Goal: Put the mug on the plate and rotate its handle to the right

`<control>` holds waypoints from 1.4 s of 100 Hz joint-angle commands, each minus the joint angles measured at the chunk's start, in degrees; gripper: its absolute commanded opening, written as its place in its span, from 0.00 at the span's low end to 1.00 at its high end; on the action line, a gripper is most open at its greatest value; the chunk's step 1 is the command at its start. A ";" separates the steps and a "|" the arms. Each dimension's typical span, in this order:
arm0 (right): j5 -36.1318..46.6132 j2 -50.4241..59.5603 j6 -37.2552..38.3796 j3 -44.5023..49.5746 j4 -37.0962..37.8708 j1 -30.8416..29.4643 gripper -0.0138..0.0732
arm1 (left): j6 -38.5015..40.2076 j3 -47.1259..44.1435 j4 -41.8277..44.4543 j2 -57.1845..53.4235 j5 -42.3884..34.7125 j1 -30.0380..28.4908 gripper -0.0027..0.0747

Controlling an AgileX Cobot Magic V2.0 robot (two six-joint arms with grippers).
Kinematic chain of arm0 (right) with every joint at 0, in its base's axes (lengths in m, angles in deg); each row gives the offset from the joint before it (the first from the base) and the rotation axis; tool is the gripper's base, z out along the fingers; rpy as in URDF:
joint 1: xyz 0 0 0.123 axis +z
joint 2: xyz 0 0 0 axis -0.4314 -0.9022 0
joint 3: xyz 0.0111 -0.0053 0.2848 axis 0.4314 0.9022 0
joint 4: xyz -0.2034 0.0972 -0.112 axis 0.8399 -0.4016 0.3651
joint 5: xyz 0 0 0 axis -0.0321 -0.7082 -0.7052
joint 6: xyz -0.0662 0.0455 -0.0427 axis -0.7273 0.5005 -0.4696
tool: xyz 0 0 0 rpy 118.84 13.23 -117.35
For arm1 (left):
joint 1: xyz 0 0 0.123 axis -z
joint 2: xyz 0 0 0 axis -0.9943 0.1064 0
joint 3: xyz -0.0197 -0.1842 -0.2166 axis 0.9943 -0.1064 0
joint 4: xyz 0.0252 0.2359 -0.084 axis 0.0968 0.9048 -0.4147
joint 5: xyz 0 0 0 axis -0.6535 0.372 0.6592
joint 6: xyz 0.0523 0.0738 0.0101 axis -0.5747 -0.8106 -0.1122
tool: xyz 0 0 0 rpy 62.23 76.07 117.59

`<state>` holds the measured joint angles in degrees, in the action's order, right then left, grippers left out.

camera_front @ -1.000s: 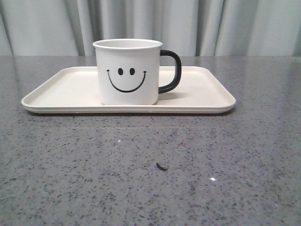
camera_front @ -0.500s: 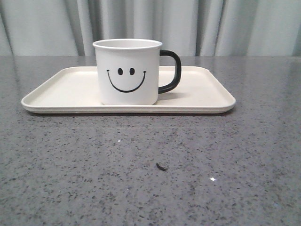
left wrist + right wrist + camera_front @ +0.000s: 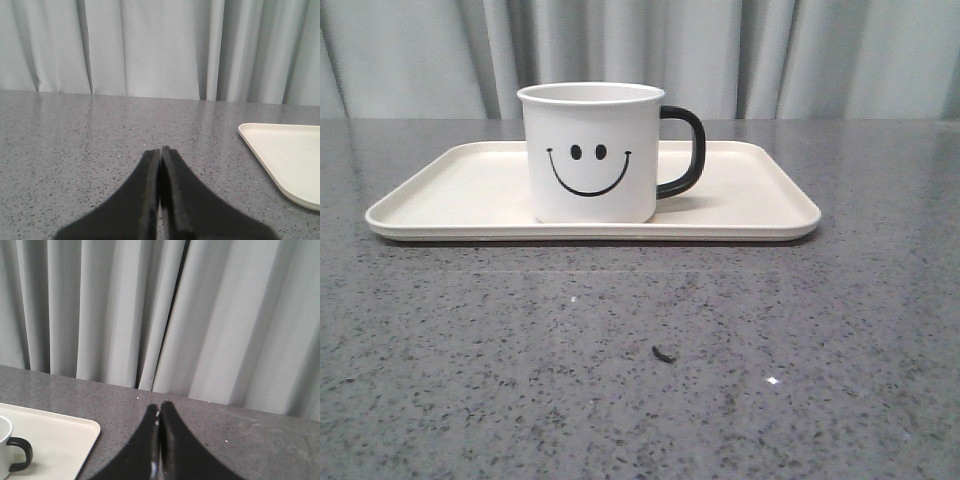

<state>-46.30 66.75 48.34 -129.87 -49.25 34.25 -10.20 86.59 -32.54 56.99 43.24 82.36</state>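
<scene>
On my front feed the mug (image 3: 591, 152) stands upright on the plate (image 3: 750, 205), a little left of the plate's middle, its smiley print facing me. The handle (image 3: 686, 150) sticks out to the right, its loop seen side-on over the plate's surface. The plate lies flat on the grey speckled worktop (image 3: 640, 360), long side toward me, with a pale curtain (image 3: 770, 55) behind. A small dark speck (image 3: 664, 353) sits on the worktop in front of the plate, well apart from it.

Neither arm shows on the front feed. From my left wrist camera I see the left pincer (image 3: 160, 152) with its two black fingers pressed together, nothing between them, hanging over bare worktop; only a rounded corner of the plate (image 3: 285, 155) enters that view off to one side, apart from the fingertips, and the mug is out of it.

From my right wrist camera the right pincer (image 3: 159, 410) is likewise closed tip to tip and empty. The plate's corner (image 3: 65, 437) and a slice of the mug (image 3: 5, 450) with its handle (image 3: 20, 452) appear at the picture's edge, clear of the pincer and not touching it.
</scene>
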 commanded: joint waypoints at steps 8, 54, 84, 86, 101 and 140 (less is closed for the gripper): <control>4.48 -0.67 -0.05 -1.15 0.54 -0.25 0.09 | 0.52 -0.34 -0.22 -1.92 -4.36 -0.08 0.01; 3.59 -0.23 -0.05 10.86 0.87 -0.19 0.09 | 0.52 -0.34 -0.22 -1.92 -4.36 -0.08 0.01; 21.21 9.87 -0.05 34.40 0.87 -0.19 0.09 | 0.52 -0.34 -0.22 -1.92 -4.36 -0.08 0.01; 21.72 10.88 -0.05 35.52 0.87 -0.19 0.09 | 0.52 -0.34 -0.22 -1.92 -4.36 -0.08 0.01; 22.56 16.75 -0.05 40.91 0.87 -0.26 0.09 | 0.52 -0.34 -0.22 -1.92 -4.36 -0.08 0.01; 28.35 19.69 1.54 48.65 0.00 -3.64 0.09 | 0.52 -0.34 -0.22 -1.92 -4.36 -0.08 0.01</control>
<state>-25.86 85.29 49.23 -81.23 -49.25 31.82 -10.20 86.59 -32.54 56.99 43.27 82.36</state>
